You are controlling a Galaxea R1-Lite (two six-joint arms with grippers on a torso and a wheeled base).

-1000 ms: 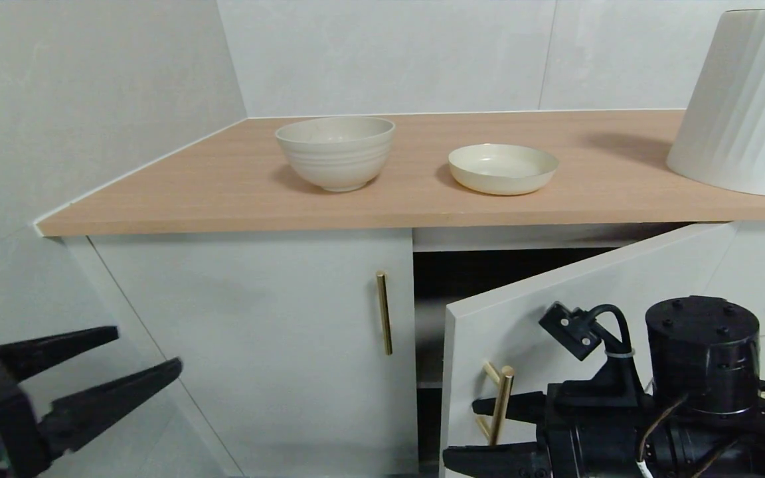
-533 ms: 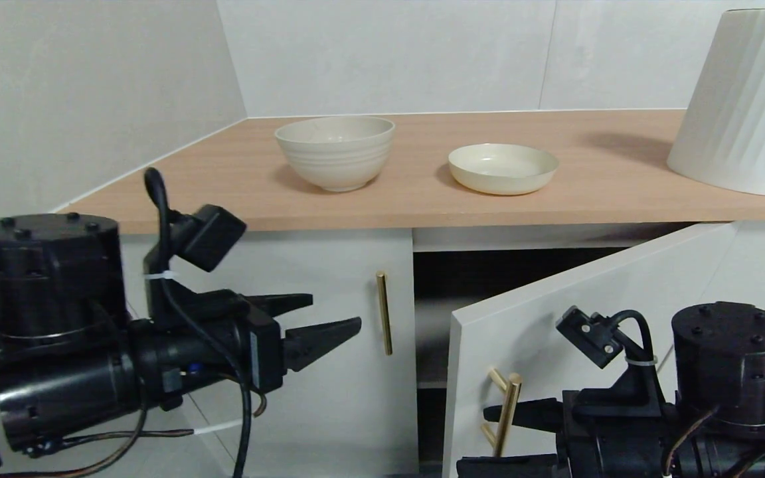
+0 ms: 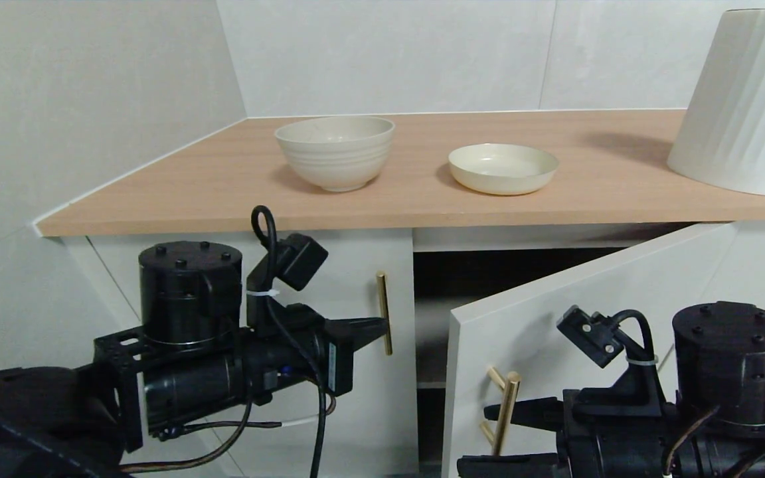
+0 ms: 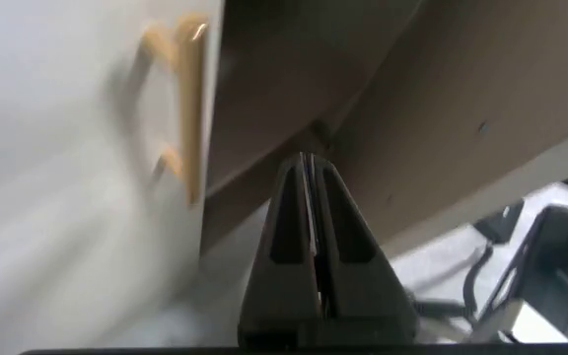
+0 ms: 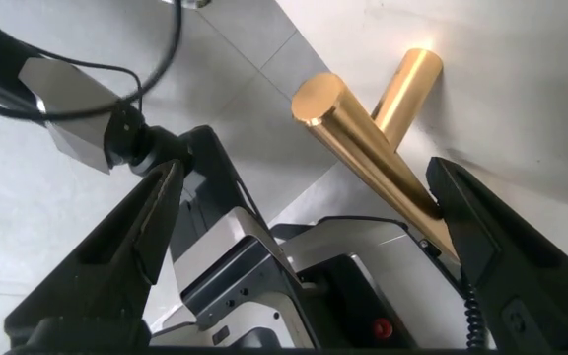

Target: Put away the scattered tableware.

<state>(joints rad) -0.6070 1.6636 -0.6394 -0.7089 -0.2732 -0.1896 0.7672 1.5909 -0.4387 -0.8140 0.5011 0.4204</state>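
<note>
Ribbed cream ceramic bowl (image 3: 335, 153) above left gripper (image 3: 378, 326); gripper pressed together beside slim brass door handle (image 3: 382, 292). Rec.: spread fingers before closing in.

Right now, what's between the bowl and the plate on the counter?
Nothing; the head view shows bare counter between the bowl and the plate.
</note>
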